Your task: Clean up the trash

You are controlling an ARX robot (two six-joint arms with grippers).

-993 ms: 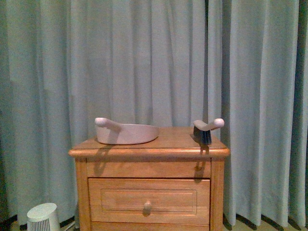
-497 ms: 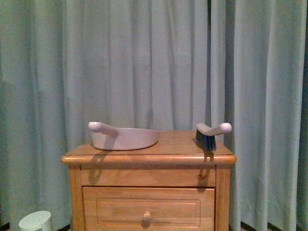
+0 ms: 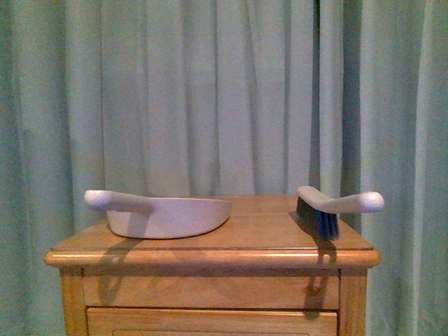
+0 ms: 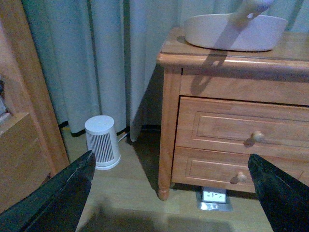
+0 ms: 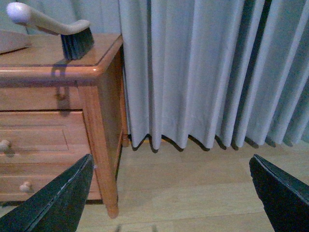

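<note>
Two open jaws sit nearest: the left gripper (image 4: 173, 193) and the right gripper (image 5: 169, 198), both spread wide and holding nothing. Beyond them a nightstand (image 3: 259, 225) carries a dustpan (image 3: 168, 217) and a brush (image 3: 329, 208), with a curtain (image 3: 210, 91) behind. The trash shows in no view, so locate it before reaching. Compared with a second ago, the nightstand looms closer.
</note>
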